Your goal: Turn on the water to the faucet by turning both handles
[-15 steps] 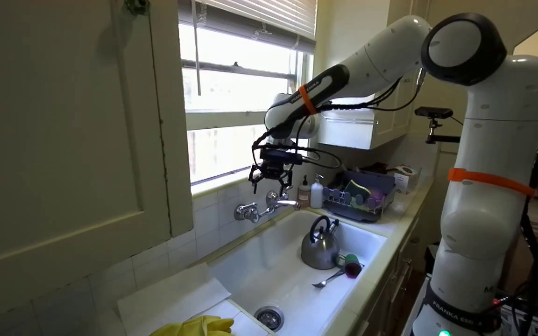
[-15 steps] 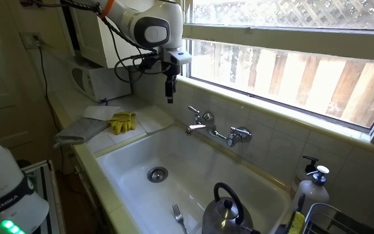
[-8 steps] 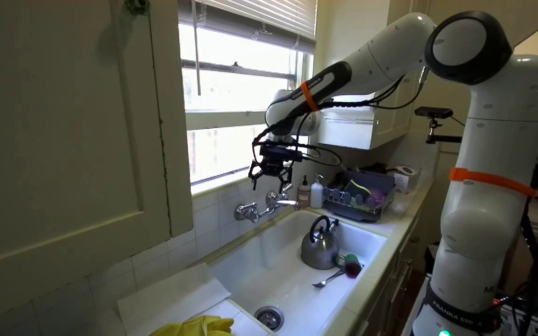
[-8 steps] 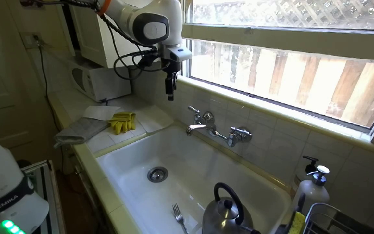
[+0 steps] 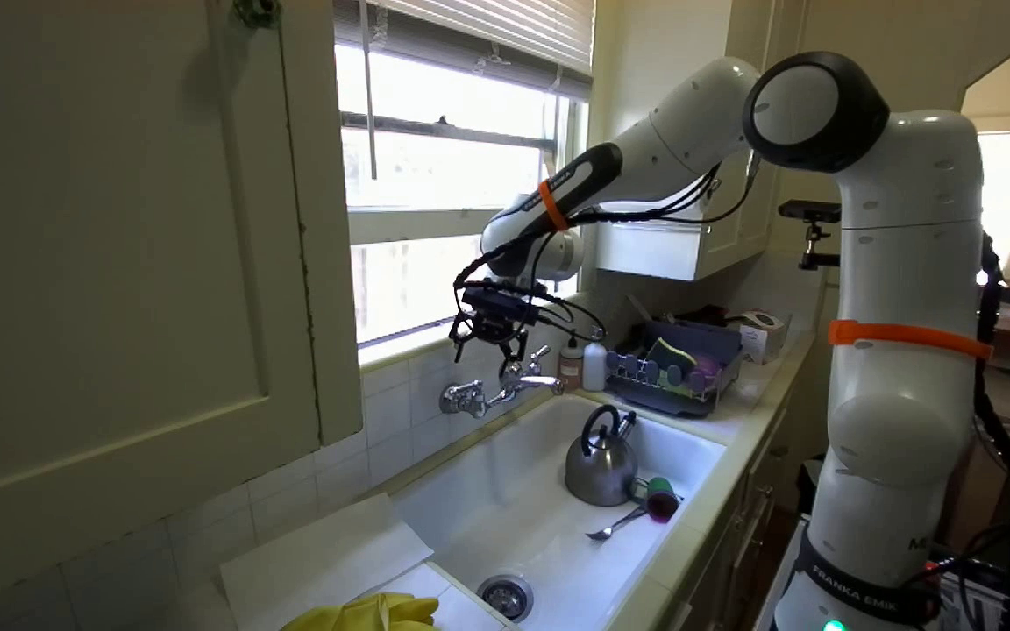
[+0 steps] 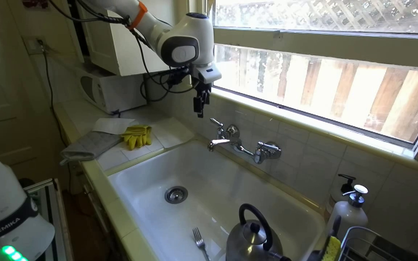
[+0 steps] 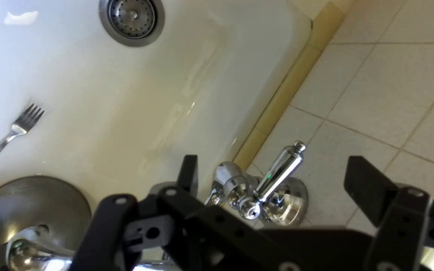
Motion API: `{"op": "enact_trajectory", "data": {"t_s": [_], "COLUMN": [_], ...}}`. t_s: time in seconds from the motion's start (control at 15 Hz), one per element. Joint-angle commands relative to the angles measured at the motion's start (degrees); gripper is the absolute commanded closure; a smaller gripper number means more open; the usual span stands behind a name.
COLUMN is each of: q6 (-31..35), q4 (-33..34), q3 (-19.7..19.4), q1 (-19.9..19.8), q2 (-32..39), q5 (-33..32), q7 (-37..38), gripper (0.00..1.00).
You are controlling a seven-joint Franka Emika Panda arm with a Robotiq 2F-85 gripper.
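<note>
The chrome faucet (image 5: 505,394) is on the tiled wall, also in an exterior view (image 6: 243,148); its spout (image 7: 36,252) shows lower left in the wrist view. The drain-side handle (image 6: 216,122) also shows in an exterior view (image 5: 467,399) and as a lever (image 7: 281,172) in the wrist view. The kettle-side handle (image 6: 265,152) also shows in an exterior view (image 5: 540,354); it is hidden in the wrist view. My gripper (image 7: 271,169) is open and empty; it hangs above the faucet (image 5: 482,359) (image 6: 200,113). The drain-side handle appears between its fingers, apart from both.
The white sink (image 6: 138,181) below holds the kettle (image 6: 254,241), a fork (image 6: 200,240) and a mug (image 5: 661,499). Soap bottles (image 6: 348,212) and a dish rack (image 5: 676,372) stand beyond the kettle. A window (image 6: 321,83) is behind the faucet. Yellow gloves (image 6: 136,136) lie left.
The arm rises slightly at first, then drops. The gripper has moved lower and toward the wall and faucet, tilting a little. The handles and the sink's contents look the same.
</note>
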Motion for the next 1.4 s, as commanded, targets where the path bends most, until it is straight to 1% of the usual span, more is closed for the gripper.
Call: {"op": "enact_trajectory", "data": {"t_s": [0.0,0.4,0.8,0.87,0.93,1.0,1.07,1.13,1.27,1.33], "q6": [3.61,7.27,8.46,8.29,8.05,7.90,7.72,7.48,6.91,6.81], "q4": [3.42,6.71,9.97,10.53,10.95,11.33,11.74,12.04,12.46,12.49], "q3": [-0.70,-1.80,-3.05,-3.31,-3.50,-3.72,-3.91,-4.06,-4.22,-4.33], "q1": [1.43,3.09,4.47,4.64,4.77,4.93,5.07,5.18,5.23,5.31], "q2": [5.52,10.89,14.89,15.39,15.84,16.23,16.63,16.92,17.21,17.25], "q5": [3.19,1.84,1.08,0.91,0.93,0.88,0.80,0.68,0.67,0.52], "q7": [0.85,4.02,6.48,6.90,7.03,7.25,7.39,7.42,7.35,7.35], "gripper": [0.00,0.00,0.00,0.06,0.16,0.30,0.31,0.37,0.55,0.62]}}
